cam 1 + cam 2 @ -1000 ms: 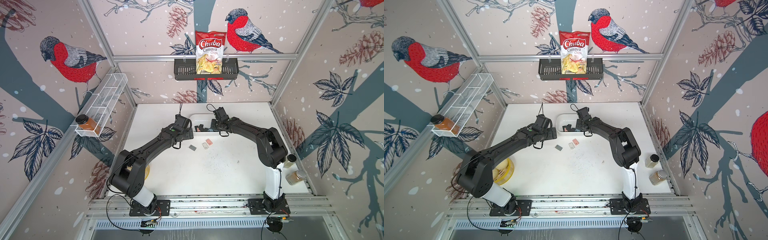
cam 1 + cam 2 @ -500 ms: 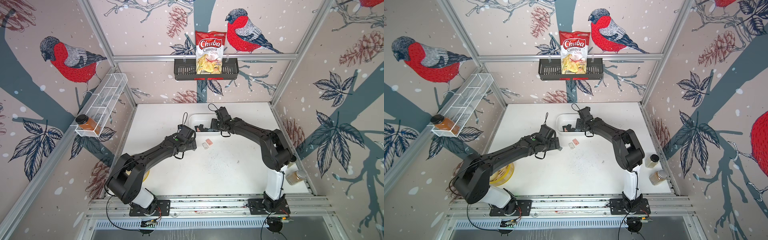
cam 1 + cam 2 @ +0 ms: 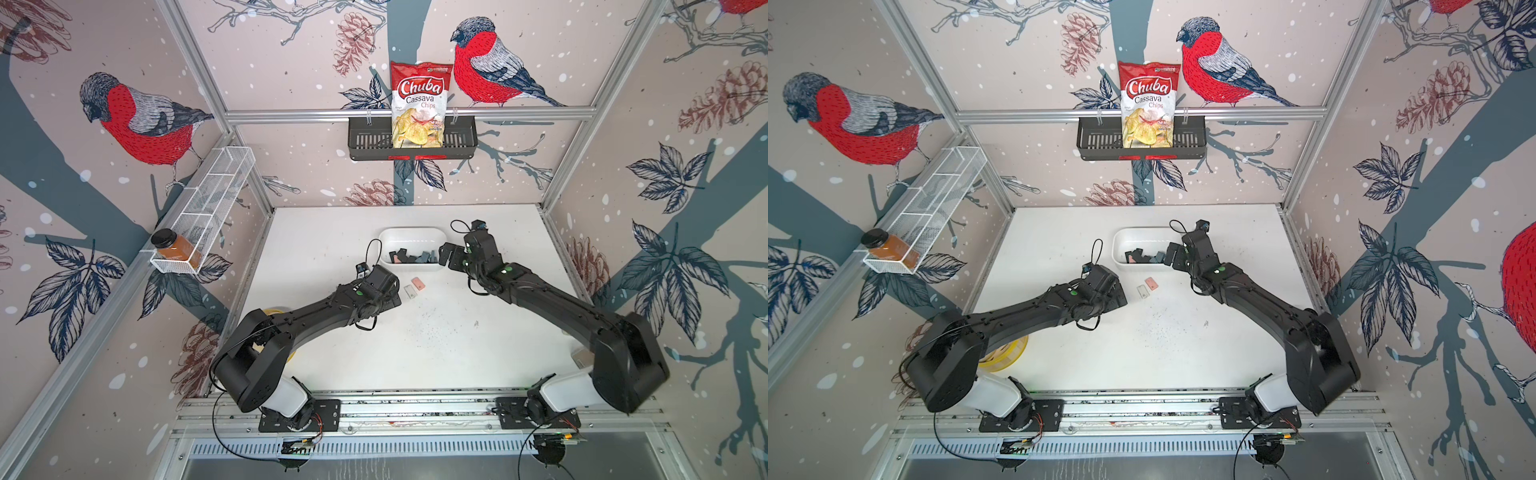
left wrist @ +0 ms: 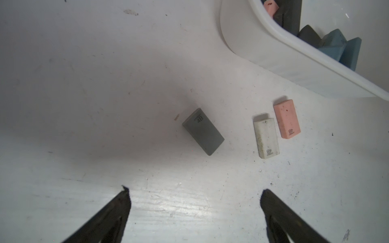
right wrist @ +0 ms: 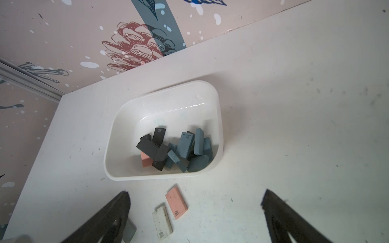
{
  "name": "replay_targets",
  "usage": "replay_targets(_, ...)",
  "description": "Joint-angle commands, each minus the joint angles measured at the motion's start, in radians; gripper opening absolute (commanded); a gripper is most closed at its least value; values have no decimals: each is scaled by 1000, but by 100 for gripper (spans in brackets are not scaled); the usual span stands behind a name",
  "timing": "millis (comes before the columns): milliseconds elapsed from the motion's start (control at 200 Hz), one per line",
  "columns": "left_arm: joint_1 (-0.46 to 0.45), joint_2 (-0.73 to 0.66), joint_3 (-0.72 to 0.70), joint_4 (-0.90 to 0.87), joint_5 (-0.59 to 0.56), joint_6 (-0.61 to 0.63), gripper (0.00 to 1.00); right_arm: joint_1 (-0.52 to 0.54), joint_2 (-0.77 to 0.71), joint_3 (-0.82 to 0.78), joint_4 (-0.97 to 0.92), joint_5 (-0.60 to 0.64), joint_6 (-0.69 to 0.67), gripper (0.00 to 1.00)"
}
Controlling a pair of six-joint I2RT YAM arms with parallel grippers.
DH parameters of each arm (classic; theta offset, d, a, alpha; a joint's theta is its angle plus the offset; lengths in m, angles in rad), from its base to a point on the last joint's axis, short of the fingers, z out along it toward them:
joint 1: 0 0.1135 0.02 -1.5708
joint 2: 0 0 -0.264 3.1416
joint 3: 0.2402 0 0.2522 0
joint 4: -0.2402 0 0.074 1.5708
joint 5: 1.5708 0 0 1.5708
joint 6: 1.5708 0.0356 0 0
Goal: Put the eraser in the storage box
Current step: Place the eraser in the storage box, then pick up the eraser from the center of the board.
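The storage box [image 3: 411,237] sits toward the back of the table [image 3: 457,353], with a heap of erasers [image 5: 181,147] along its near wall. In front of it lie a pair of erasers [image 4: 266,137] just beside each other, and a third eraser [image 4: 203,131] apart from them.

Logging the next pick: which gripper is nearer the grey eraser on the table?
Left. The left gripper hangs just short of the grey eraser; the right gripper is beside the storage box.
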Motion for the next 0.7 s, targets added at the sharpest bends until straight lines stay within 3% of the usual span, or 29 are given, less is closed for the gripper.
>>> replay_targets(0, -9, 13, -10, 46, -16, -86, 97, -2, -92, -64, 50, 45, 10, 100)
replay_targets(345, -34, 109, 97, -66, -135, -303, 96, -2, -368, -290, 76, -6, 10, 100)
replay_targets(695, -61, 309, 337, -347, -191, -508, 94, 19, -421, -378, 147, -55, 8, 100)
